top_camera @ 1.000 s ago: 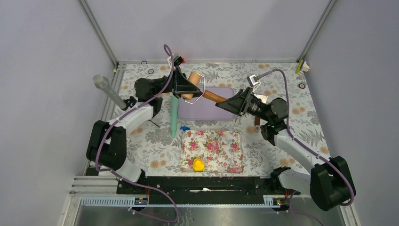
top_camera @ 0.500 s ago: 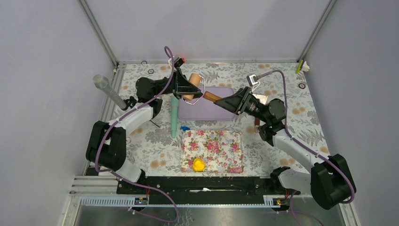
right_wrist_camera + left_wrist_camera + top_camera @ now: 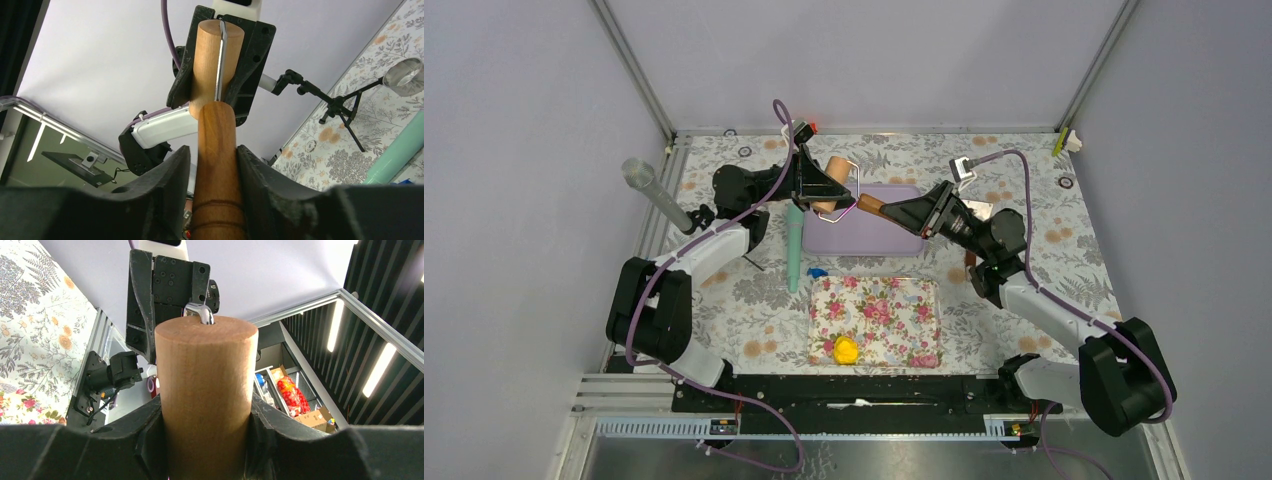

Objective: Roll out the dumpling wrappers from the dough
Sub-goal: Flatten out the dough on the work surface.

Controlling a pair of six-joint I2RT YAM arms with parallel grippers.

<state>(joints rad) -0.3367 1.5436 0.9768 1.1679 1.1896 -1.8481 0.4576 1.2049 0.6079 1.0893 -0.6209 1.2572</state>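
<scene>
1. Left claw grips the roller by its wooden drum, above the tray
2. Right claw is closed on the roller's handle
3. The dough, a yellow lump, lies at the near edge of the floral mat, well apart from both claws

Plain pale lilac walls fill the frame's top and sides. Grey metal posts edge a leaf-patterned surface. Strip lights glow at right in the left wrist view.

Between the right gripper jaws, the rolling-pin handle runs off our lower edge; contact we cannot resolve.
</scene>
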